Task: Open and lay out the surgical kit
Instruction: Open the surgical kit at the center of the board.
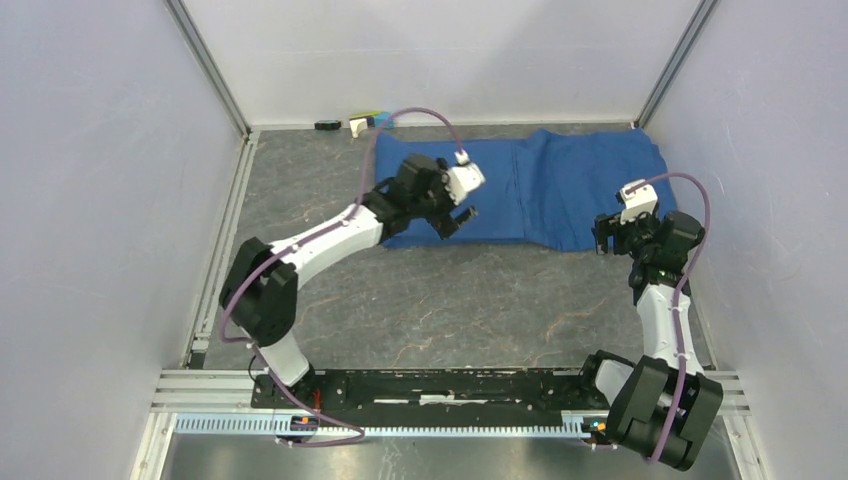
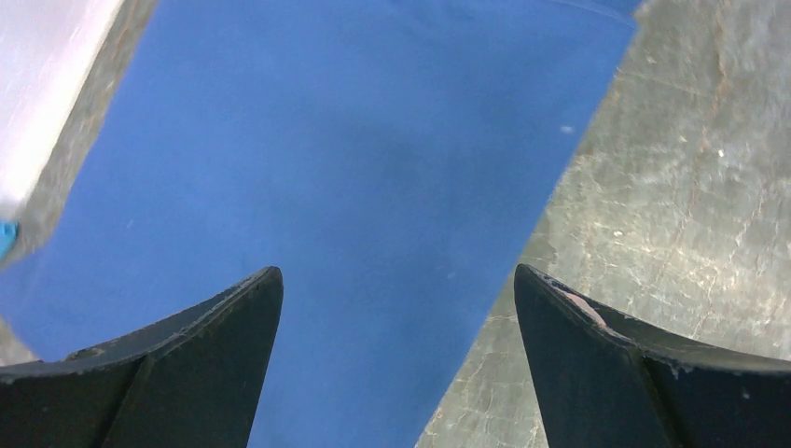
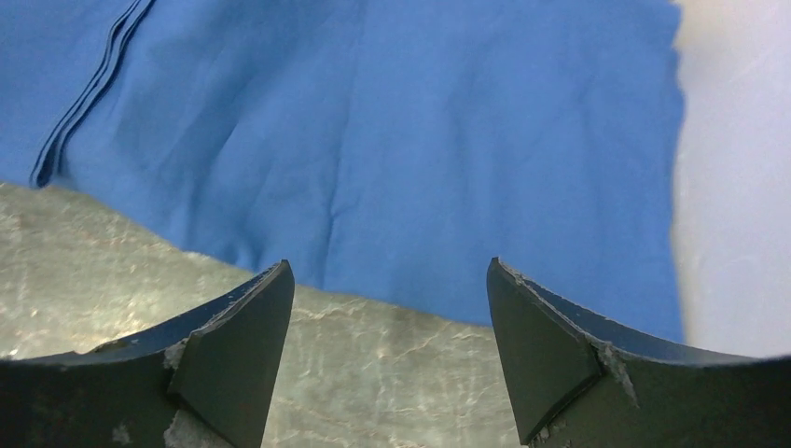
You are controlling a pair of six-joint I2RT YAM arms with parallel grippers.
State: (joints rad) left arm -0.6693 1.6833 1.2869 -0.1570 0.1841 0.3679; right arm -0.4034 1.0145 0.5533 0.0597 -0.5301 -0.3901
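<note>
A: L side first. Tool state?

B: Left gripper (image 1: 455, 222) is spread wide, nothing btwn the jaws. It hangs over the near-left part of the blue cloth wrap (image 1: 560, 190). In its wrist cam one finger (image 2: 187, 364) is over cloth and the other over bare table (image 1: 450, 300), w/ the cloth's edge running diagonally btwn them. Can't tell if the tips touch the fabric.

A: Where's the wrap overall?

B: Flat on the far half of the table. It runs from approx centre-left across to the right wall, far edge close to the back wall. A fold line crosses it approx mid-length.

A: R side?

B: Right gripper (image 1: 607, 238) is also wide open & empty. It's at the wrap's near-right corner. In its wrist cam both fingertips (image 3: 252, 308) reach just over the cloth's near edge, w/ bare table nearer. Stacked layered hems (image 3: 84, 103) show at upper left of that view.

A: Any labels, brand, text?

B: Can't read any. Small objects (image 1: 360, 123) sit against the back wall just beside the wrap's far-left corner: one black, one white, w/ bits of yellow & blue. Too small to ID or read. A purple cable (image 1: 425, 115) loops off each wrist.
</note>
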